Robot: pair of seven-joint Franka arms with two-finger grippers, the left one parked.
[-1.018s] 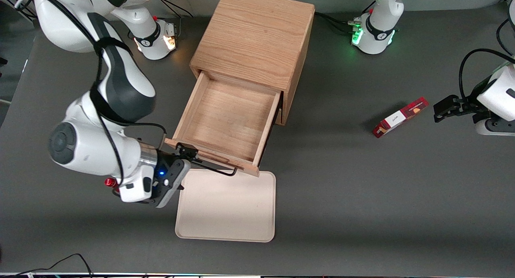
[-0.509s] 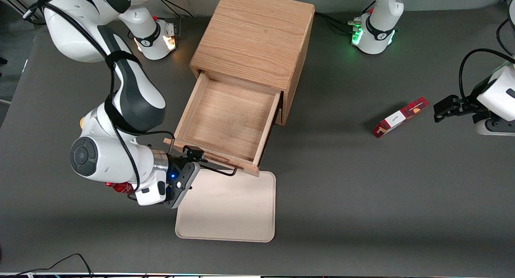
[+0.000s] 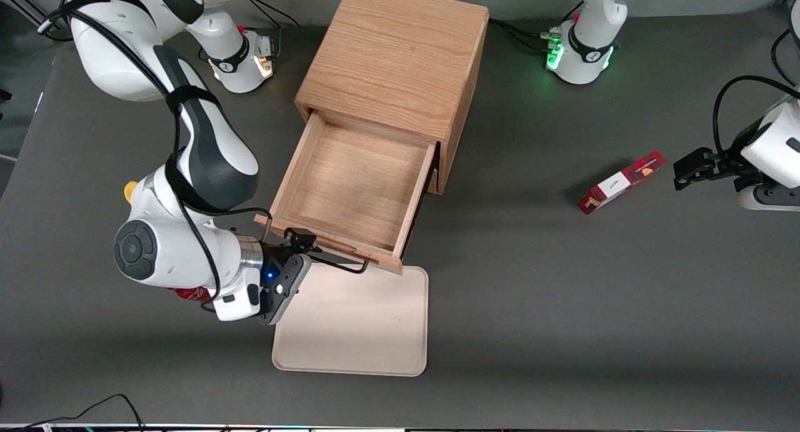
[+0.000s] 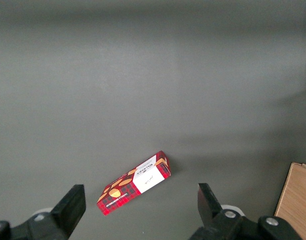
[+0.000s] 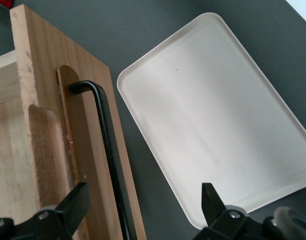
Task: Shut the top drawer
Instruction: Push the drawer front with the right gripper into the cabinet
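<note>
The oak cabinet (image 3: 394,57) stands at the table's middle with its top drawer (image 3: 353,182) pulled well out and empty. The drawer's front (image 5: 38,75) carries a black wire handle (image 3: 337,266), which also shows in the right wrist view (image 5: 105,145). My right gripper (image 3: 300,241) is in front of the drawer front, at the handle's end toward the working arm. In the right wrist view the gripper (image 5: 145,205) is open, with the handle between the spread fingers (image 5: 75,200) and nothing held.
A beige tray (image 3: 356,332) lies on the table just in front of the drawer and shows in the right wrist view (image 5: 217,110). A red snack box (image 3: 622,182) lies toward the parked arm's end. A red object (image 3: 187,292) peeks from under my wrist.
My right arm has lowered the gripper a little at the drawer front. The drawer has not moved.
</note>
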